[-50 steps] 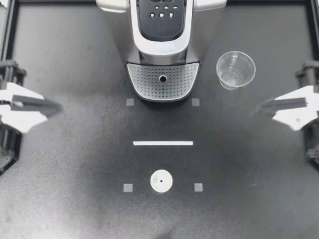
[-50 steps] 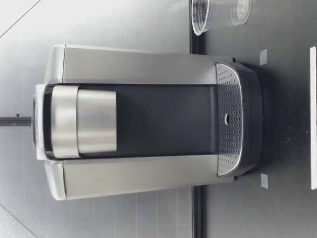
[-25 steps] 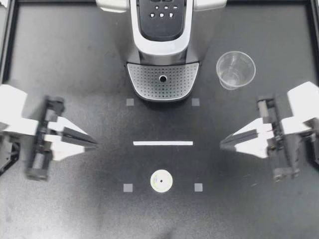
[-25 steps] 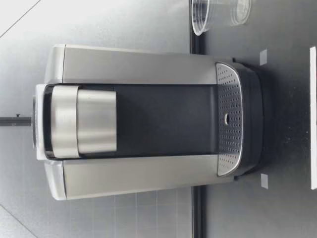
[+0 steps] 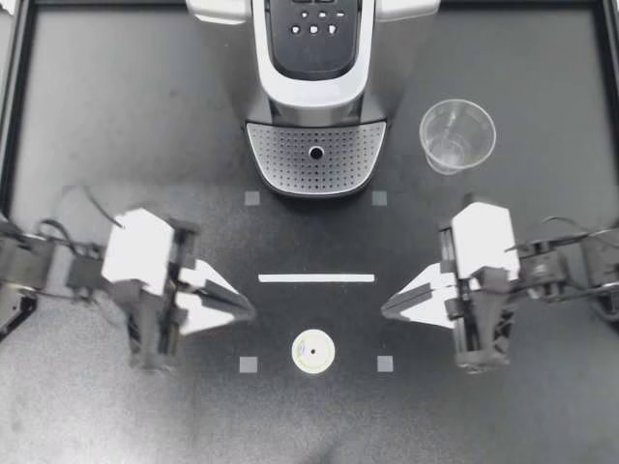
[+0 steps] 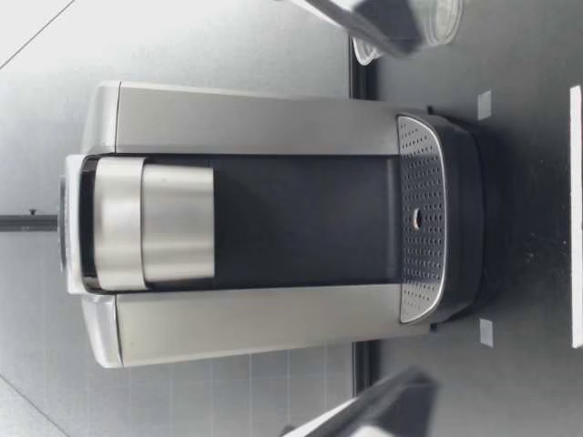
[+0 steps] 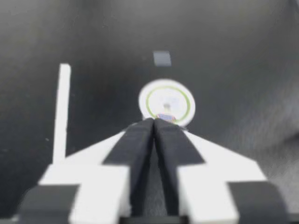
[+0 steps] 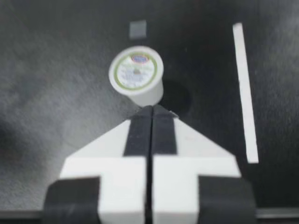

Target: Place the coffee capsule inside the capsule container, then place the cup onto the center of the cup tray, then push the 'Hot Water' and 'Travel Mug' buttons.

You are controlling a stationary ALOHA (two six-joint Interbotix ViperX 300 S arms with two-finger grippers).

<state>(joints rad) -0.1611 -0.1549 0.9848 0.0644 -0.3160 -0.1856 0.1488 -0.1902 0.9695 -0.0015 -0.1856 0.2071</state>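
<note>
Left gripper [image 5: 248,311]: fingers slightly open, empty, left of centre frame. Right gripper [image 5: 389,309]: clenched, empty, right of centre. Coffee capsule [image 5: 313,351]: lower centre, upright, between both tips, touching neither. Plastic cup [image 5: 456,135]: upper right, beside coffee machine [image 5: 314,77].

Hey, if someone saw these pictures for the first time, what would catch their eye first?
Probably the silver coffee machine at the far middle of the table, with a clear cup standing beside it on my right arm's side. Next come my left gripper and right gripper, the left slightly open and the right shut, both pointing inward toward the white coffee capsule near the table's front.
</note>
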